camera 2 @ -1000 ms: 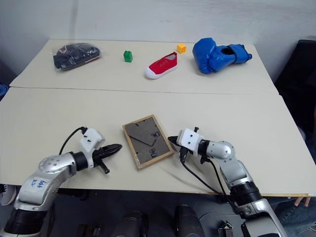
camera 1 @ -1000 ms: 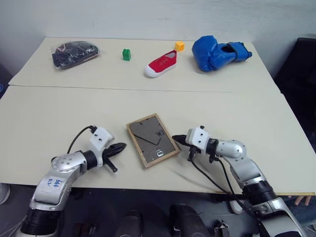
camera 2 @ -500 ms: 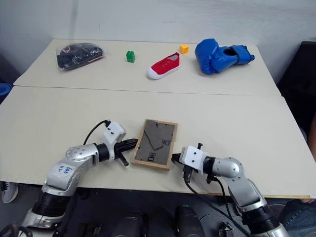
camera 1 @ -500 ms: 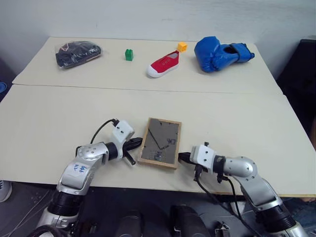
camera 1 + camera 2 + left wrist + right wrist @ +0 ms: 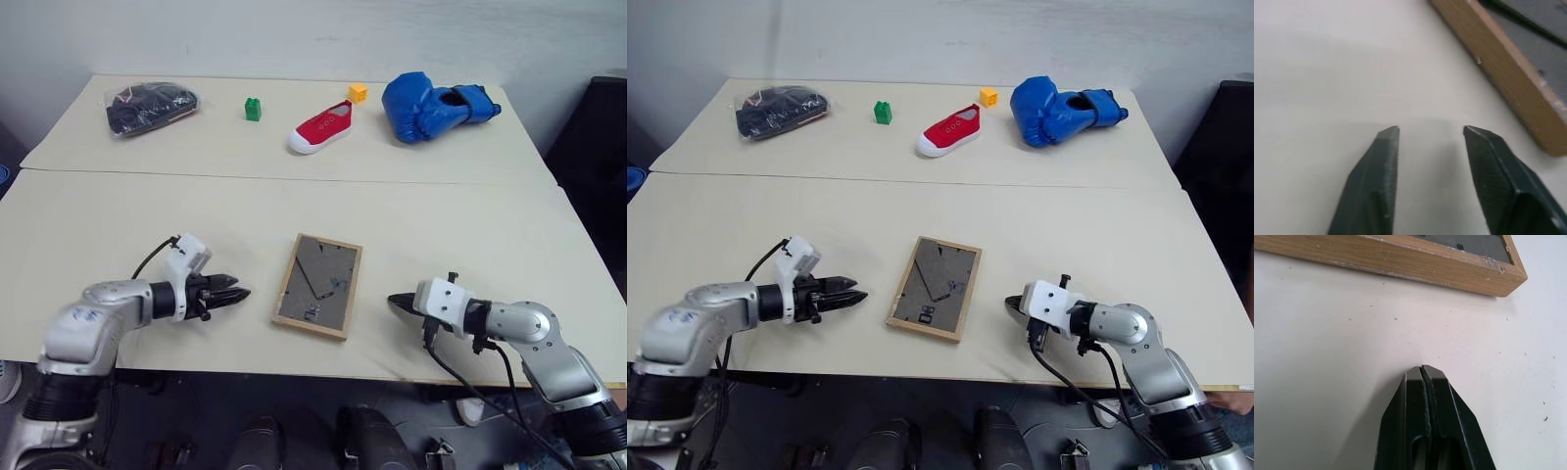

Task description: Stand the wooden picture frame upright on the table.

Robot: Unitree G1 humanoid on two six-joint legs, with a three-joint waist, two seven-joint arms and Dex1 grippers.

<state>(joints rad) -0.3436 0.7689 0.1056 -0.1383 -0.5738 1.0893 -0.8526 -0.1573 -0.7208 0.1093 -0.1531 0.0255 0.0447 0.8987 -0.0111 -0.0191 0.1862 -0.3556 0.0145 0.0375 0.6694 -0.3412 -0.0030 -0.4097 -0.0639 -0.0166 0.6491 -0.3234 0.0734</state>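
The wooden picture frame lies flat on the table near the front edge, dark backboard and easel stand facing up. My left gripper hovers low over the table to the frame's left, a short gap away, pointing at it. Its fingers are open with nothing between them, and the left wrist view shows my left gripper with the frame's wooden edge just ahead. My right gripper sits shut to the frame's right, apart from it. In the right wrist view my right gripper points at the frame's border.
Along the far table half lie a black bundle in a clear bag, a green block, a red shoe, a yellow block and a blue boxing glove. A seam crosses the table. Its front edge runs just behind both grippers.
The frame has been swung round to stand more square to the front edge. Both grippers have since drawn back from its sides, and the left one has opened.
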